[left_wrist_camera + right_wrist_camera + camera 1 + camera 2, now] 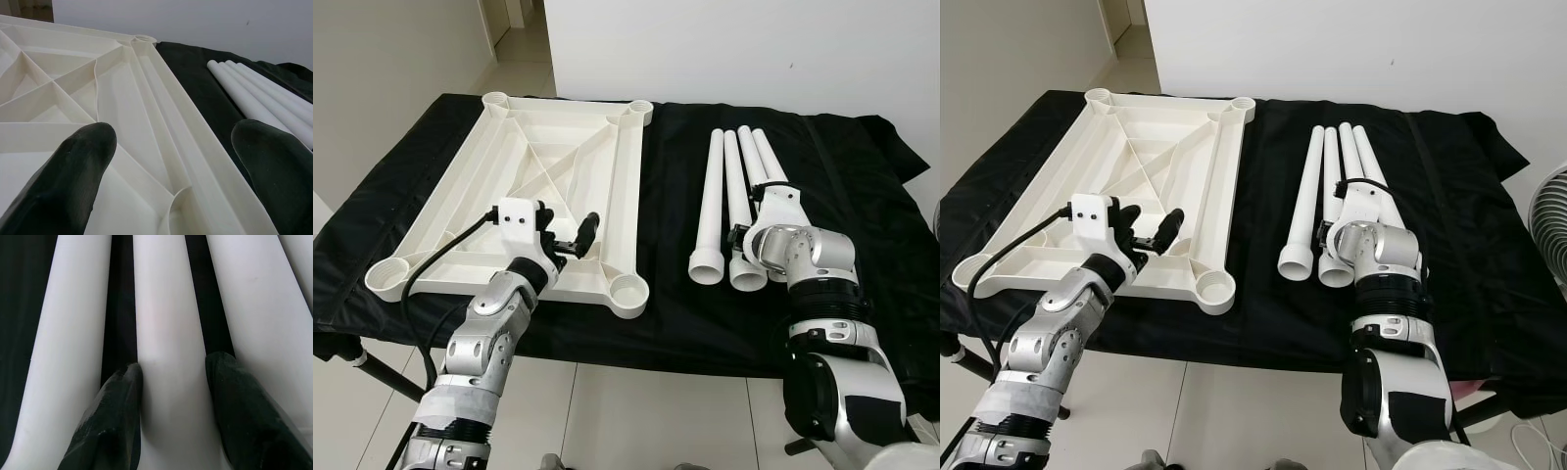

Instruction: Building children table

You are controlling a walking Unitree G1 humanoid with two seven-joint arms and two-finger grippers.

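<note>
Fingers (117,406) astride second leg (166,333).

Right gripper (171,396) fingertips hidden behind its own wrist in head views; wrist also covers near ends of two table legs (756,176). Grip contact on the leg unclear in wrist view, fingers cut off by frame. Fan (1549,220) cropped at right edge. Black cloth (862,196) hides the desk surface and its far right corner. Tabletop (533,166) near edge partly behind left gripper (570,240).
</note>
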